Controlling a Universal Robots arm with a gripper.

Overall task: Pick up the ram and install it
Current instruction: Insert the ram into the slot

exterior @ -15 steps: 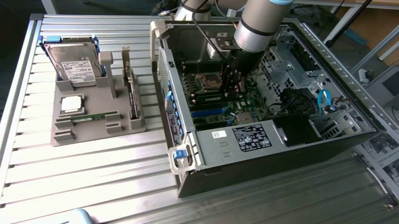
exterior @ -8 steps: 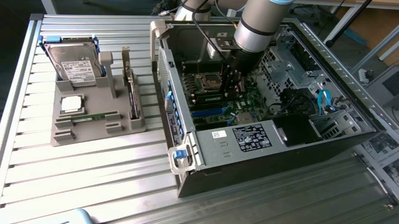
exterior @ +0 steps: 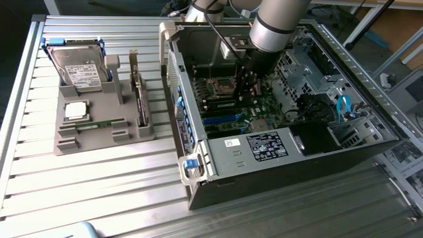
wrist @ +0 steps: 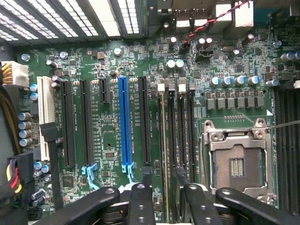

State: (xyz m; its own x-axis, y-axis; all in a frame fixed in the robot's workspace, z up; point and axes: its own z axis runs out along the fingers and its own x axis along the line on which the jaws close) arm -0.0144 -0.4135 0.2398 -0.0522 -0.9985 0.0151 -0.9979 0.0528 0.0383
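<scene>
One ram (wrist: 162, 140) stands in a slot on the green board (wrist: 108, 70), right between the fingers (wrist: 140, 201) of the gripper (wrist: 166, 194). The gripper is partly open and holds nothing. A look-alike stick (exterior: 140, 99) sits in the gray tray (exterior: 92, 143), at the exterior view's left.

Open top of the computer case (exterior: 198, 163) gives access from above; the motherboard (wrist: 108, 98) is hemmed by case walls, the drive cage (exterior: 310, 74) and the power supply (exterior: 317, 139). Worktop (exterior: 99, 178) is left free around the grey holder tray (exterior: 99, 136).
</scene>
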